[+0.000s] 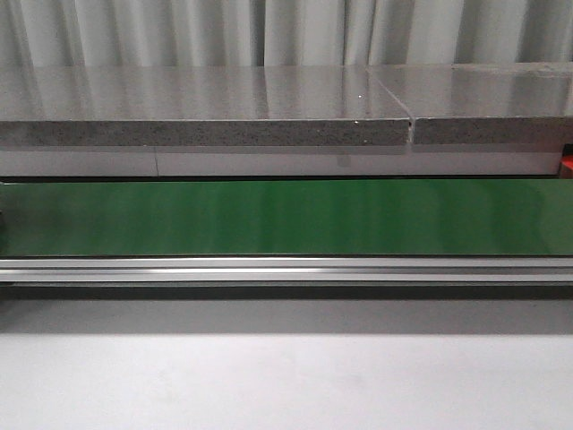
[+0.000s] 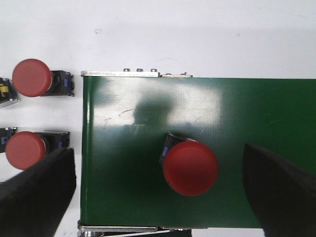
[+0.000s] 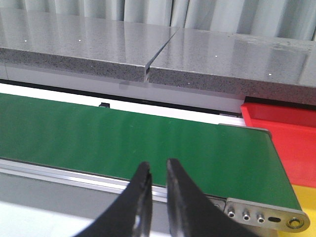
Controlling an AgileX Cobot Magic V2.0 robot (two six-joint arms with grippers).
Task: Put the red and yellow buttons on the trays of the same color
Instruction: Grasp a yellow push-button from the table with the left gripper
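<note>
Spanning the scene, a long green conveyor belt (image 2: 123,148) is seen carrying a red mushroom-head push button (image 2: 190,168), which lies directly between the wide-spread fingers of the left gripper (image 2: 163,192), body end pointing away. The right gripper (image 3: 157,190), nearly closed on nothing, is judged farther, beside the red plastic tray (image 3: 281,133).

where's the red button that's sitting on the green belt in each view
Front view: not in it; only a bare stretch of the green belt shows.
Left wrist view: the red button sits on the belt near its end, between the open left pincer fingers.
Right wrist view: not in it; the belt's other end shows, beside the red tray.
Shared landmark: the green belt.
</note>
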